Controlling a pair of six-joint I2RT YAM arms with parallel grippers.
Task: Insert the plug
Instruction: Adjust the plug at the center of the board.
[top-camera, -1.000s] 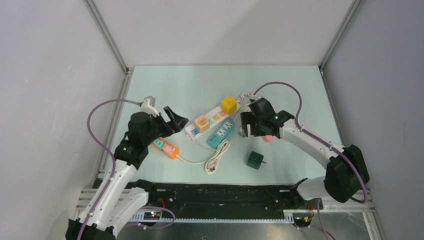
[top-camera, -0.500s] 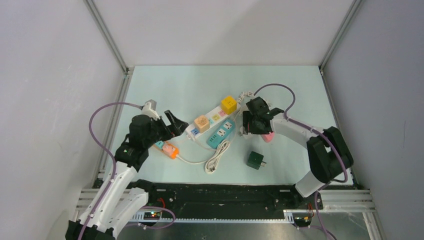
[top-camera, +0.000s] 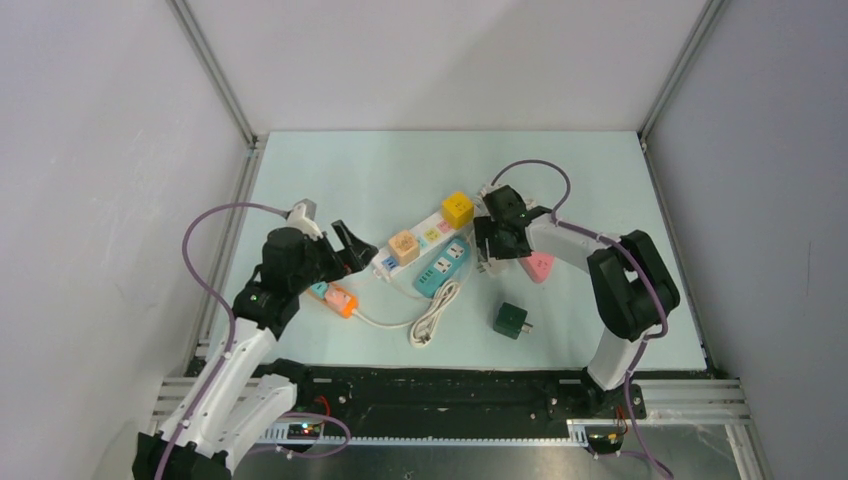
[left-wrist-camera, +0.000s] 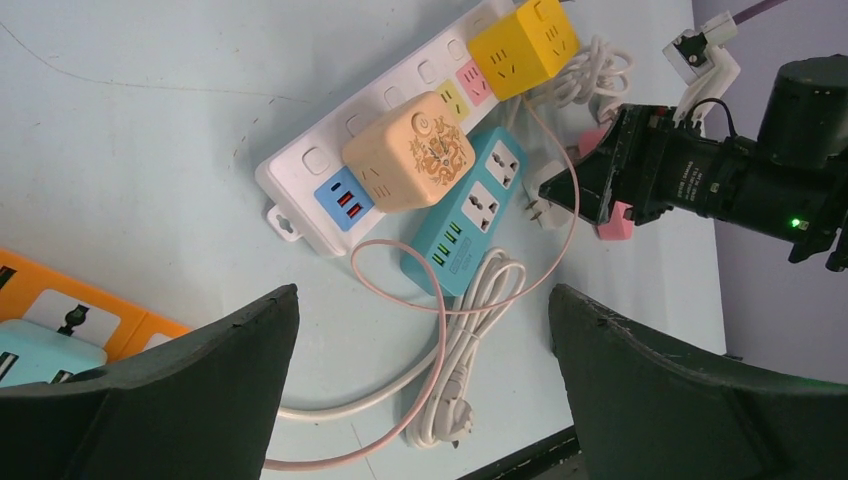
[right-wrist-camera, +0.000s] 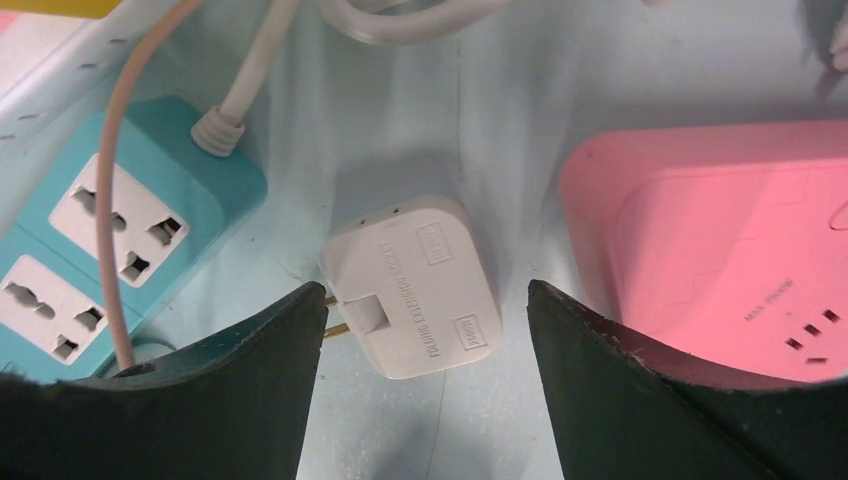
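Plug (right-wrist-camera: 410, 285) lying flat on surface (right-wrist-camera: 400, 120), smack between right claw (right-wrist-camera: 425, 298) fingers (right-wrist-camera: 250, 390). Jaws apart, nothing gripped, straddling it for pickup imo. Left claw (left-wrist-camera: 422, 300) wide, empty.

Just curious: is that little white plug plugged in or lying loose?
Loose. The white plug lies flat on the table, prongs bare, inside the open right gripper.

The white-and-black left arm (top-camera: 235, 350) rises from its base at the near edge and leans inward. Its wrist is bent so that the black left gripper (top-camera: 356, 243) points to the right, jaws spread wide. The white-and-black right arm (top-camera: 625, 290) folds sharply at its black elbow and reaches leftward along a slim white forearm. Its black right gripper (top-camera: 488, 252) tilts steeply downward, with the jaws parted and closed on nothing.
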